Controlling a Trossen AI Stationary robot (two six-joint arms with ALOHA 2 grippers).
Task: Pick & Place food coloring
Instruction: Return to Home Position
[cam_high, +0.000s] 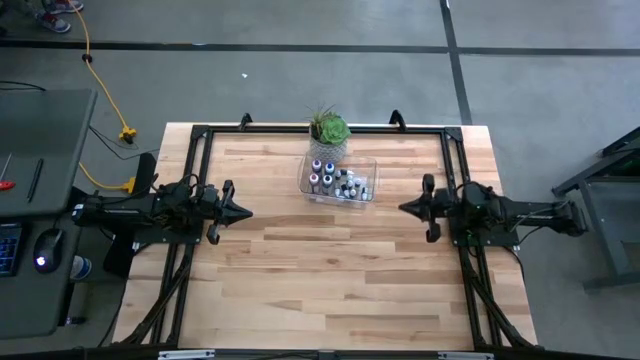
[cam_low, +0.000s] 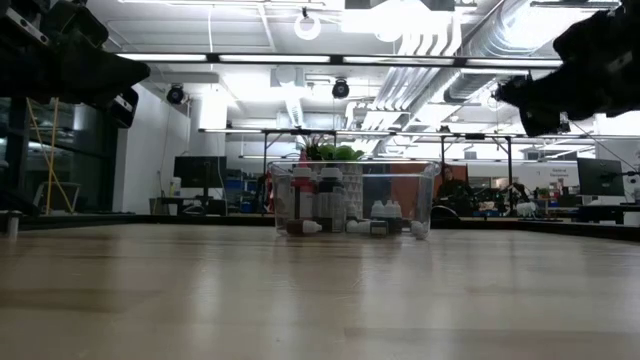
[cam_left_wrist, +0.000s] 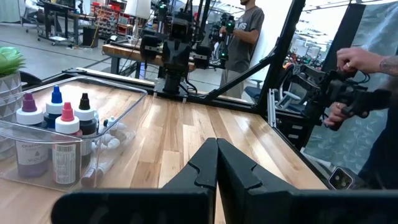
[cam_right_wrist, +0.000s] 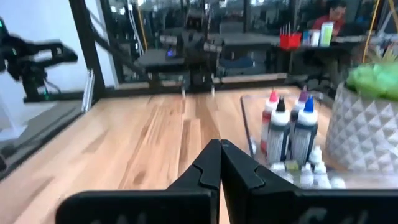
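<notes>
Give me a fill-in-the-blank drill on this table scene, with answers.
The food coloring bottles all sit inside the clear ____. The left pincer and the right pincer are both ____, holding nothing. Beside the tray, the white pot holds a green ____.
Answers: tray; shut; plant.

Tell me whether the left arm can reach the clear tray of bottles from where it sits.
Probably yes: bare table lies between the left claw and the tray, nothing blocking.
</notes>
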